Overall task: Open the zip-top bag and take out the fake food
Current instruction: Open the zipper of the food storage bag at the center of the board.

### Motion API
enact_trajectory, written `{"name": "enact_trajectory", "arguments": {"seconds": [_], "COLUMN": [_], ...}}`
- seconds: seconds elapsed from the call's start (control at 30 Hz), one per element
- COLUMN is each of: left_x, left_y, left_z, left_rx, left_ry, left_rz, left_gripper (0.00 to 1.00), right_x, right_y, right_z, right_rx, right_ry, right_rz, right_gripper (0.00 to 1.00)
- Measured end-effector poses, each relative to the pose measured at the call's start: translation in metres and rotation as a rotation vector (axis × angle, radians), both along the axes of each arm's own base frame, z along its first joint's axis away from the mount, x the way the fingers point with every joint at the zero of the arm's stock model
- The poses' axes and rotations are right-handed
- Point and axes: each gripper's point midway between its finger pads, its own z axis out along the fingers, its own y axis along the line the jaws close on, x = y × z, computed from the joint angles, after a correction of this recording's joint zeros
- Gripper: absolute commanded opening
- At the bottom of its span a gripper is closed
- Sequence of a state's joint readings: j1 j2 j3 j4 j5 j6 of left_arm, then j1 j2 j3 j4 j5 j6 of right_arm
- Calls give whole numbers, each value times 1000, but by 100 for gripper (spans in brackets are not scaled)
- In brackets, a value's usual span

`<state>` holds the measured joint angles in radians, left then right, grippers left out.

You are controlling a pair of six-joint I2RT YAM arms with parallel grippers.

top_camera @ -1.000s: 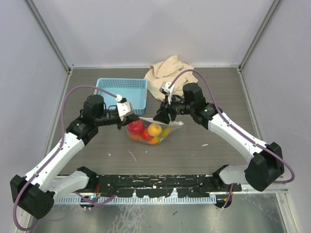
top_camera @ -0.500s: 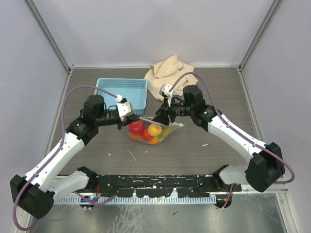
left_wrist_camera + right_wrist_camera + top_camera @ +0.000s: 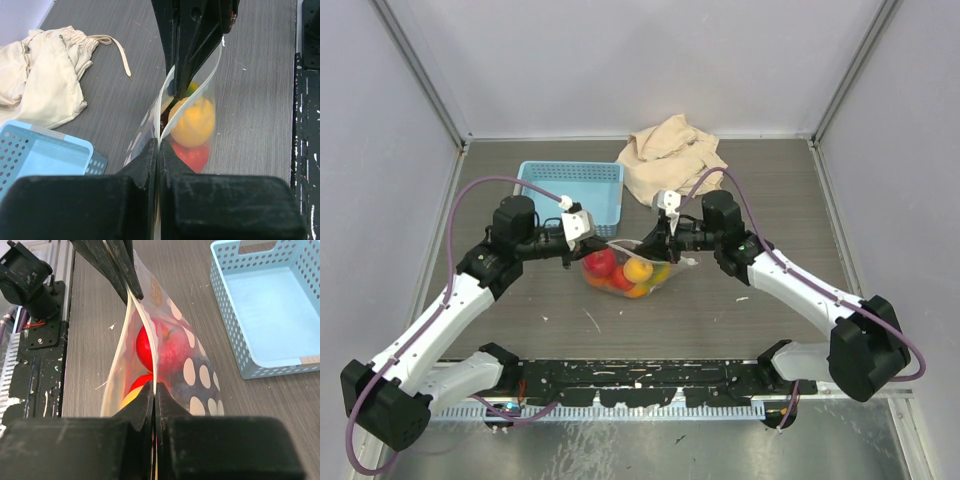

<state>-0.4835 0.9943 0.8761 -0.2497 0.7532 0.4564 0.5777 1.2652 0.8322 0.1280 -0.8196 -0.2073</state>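
Left gripper [image 3: 157,150], right gripper [image 3: 155,390] each pinching clear polka-dotted zip-top bag [image 3: 195,375] lip, jaws closed; slick film risking slipping free

- The right gripper [image 3: 654,244] has come down and forward, so the rim of the zip-top bag [image 3: 625,272], which lay just below its fingertips, is now between them.
- Its jaws, half apart a second ago, have pinched shut on that rim.
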Motion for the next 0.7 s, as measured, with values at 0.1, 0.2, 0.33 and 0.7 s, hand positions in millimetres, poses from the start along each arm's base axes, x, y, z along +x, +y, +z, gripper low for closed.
{"name": "enact_trajectory", "arguments": {"seconds": [0.1,0.2,0.33,0.7], "left_x": [0,1,2,-5], "left_y": [0,-1,-1,20], "left_z": [1,3,13,56], "left_rx": [-5,-16,-59,-297], "left_ry": [5,8,26,276], "left_rz": [3,10,46,334], "left_gripper": [33,64,86,89], "right_x": [3,5,8,21], "right_y": [-1,-4,-12,-20], "right_z": [5,9,10,15], "right_rx": [15,34,69,137], "right_ry": [-18,-38,-37,11], "right_rz": [0,-13,-50,-127], "right_gripper": [1,1,1,1]}}
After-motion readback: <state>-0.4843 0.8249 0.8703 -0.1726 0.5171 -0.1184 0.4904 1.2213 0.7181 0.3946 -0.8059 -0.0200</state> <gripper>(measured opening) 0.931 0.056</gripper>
